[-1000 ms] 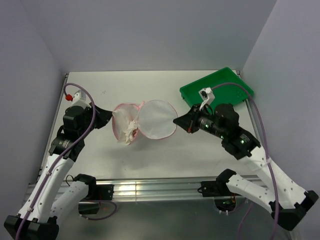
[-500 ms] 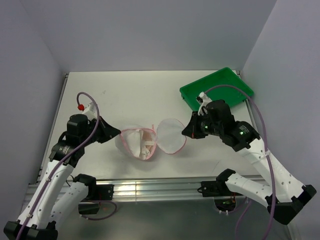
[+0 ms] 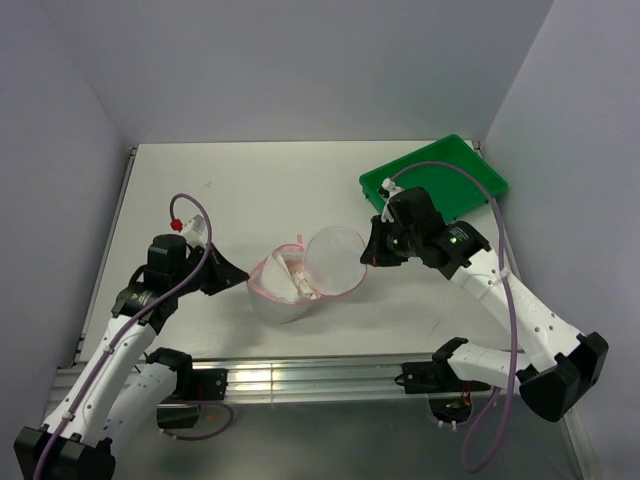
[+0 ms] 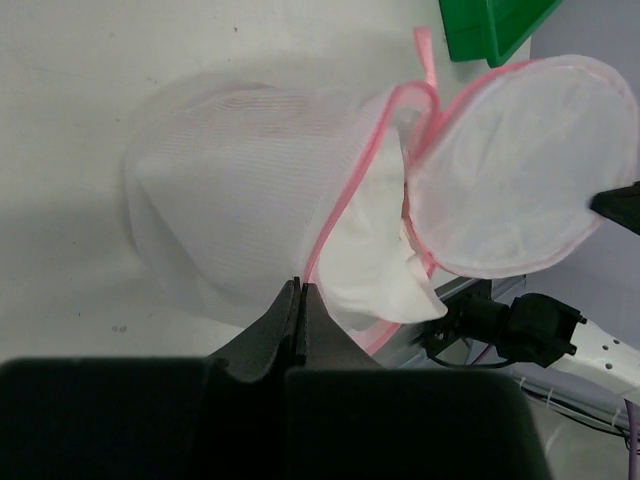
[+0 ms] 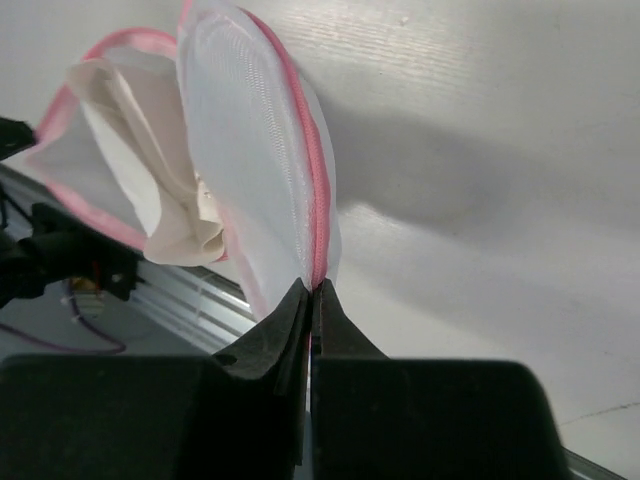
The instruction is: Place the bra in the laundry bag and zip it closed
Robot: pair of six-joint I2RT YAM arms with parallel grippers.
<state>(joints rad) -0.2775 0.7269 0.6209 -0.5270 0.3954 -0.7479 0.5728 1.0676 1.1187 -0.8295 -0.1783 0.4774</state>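
1. Tabletop (image 3: 300,180): plain white under both arms. The green tray (image 3: 440,165) lies behind my right claw (image 5: 312,288), apart from the work.
2. Bag (image 4: 230,200): it hangs stretched between my two claws. Its two mesh halves gape and the pink rim is unzipped.
3. Bra (image 4: 375,250): white fabric bunched in the half nearer my left claw (image 4: 300,288). One fold spills over the rim toward the right claw.
4. Claws: the left is pinched tight on the pink rim of the deeper half. The right is pinched tight on the rim of the flap half.
5. The step, as I judge it: close the flap over the bra.
   - Swing the right claw toward the left so the rims meet evenly.
   - Tuck the loose fold inside first, or the zipper may bite it.
   - The pink strip (image 4: 425,50) at the hinge, far from my left claw, may be the pull. I cannot tell.
6. Writing: no brand or label that I can read.
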